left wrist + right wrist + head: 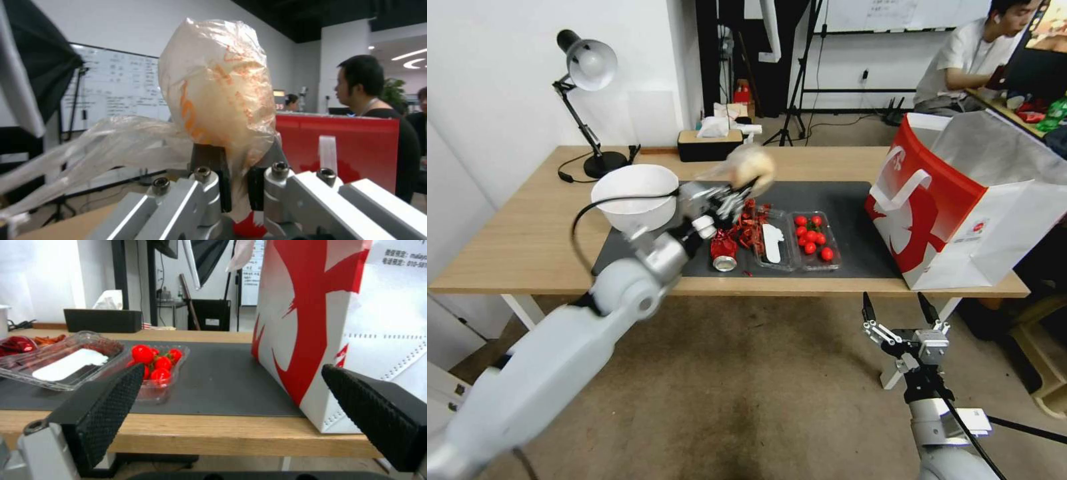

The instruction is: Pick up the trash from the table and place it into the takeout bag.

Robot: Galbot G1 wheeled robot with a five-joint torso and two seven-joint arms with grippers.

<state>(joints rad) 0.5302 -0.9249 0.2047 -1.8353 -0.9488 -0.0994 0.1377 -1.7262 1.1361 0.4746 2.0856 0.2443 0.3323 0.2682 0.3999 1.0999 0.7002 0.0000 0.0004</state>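
Left gripper (746,190) jaws pinch the bagged bun (218,90), long axis upright; right gripper (902,312) jaws wide.

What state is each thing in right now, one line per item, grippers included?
Left gripper: shut on the bagged bun, raised above the mat.
Bagged bun: lifted off the table, held by its bag.
Right gripper: open, empty, below the table's front edge.
Takeout bag: upright, mouth open.
Red can: crushed, lying on the mat.
Tomato tray: lid open, tomatoes inside.
White bowl: upright.
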